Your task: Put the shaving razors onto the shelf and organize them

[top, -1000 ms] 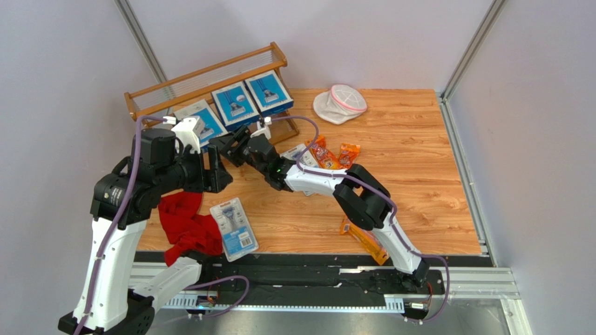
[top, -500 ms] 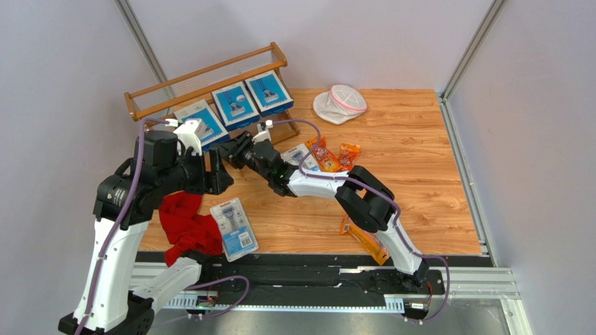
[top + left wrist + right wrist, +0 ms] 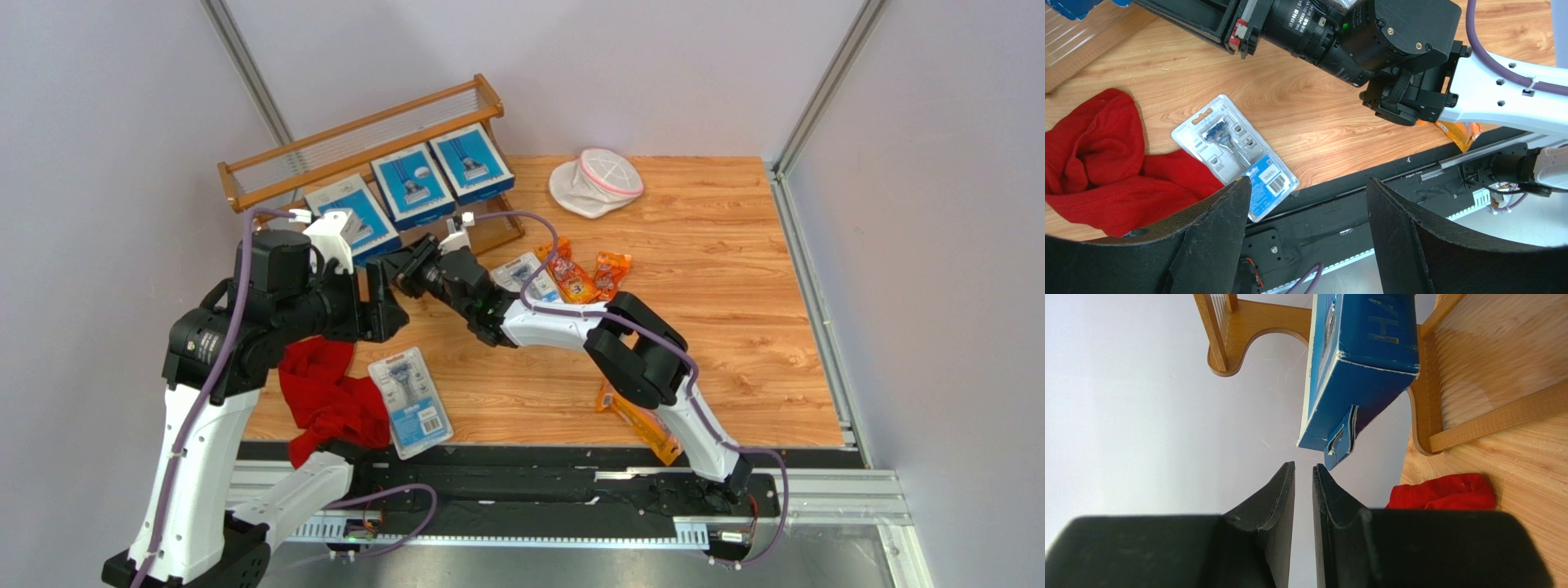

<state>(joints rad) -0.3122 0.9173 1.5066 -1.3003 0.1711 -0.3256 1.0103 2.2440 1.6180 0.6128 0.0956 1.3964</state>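
Note:
The wooden shelf (image 3: 356, 135) stands at the back left with three blue razor boxes on it (image 3: 350, 211) (image 3: 412, 184) (image 3: 471, 161). My right gripper (image 3: 405, 263) is shut and empty, its tips (image 3: 1303, 468) just short of the left blue box (image 3: 1358, 373), beside the shelf's end post (image 3: 1425, 386). My left gripper (image 3: 378, 300) is open and empty (image 3: 1308, 180), above a clear blister pack (image 3: 1232, 153) (image 3: 411, 398) lying near the front edge. Another clear pack (image 3: 521, 272) and orange bags (image 3: 567, 272) (image 3: 610, 270) lie mid-table. One orange bag (image 3: 638, 423) lies under the right arm.
A red cloth (image 3: 325, 392) lies at the front left, touching the blister pack; it also shows in the left wrist view (image 3: 1100, 159). A round white pouch (image 3: 597, 181) lies at the back. Grey walls close in on the table's left, back and right.
My right gripper has shifted slightly toward the front. My left arm has barely moved.

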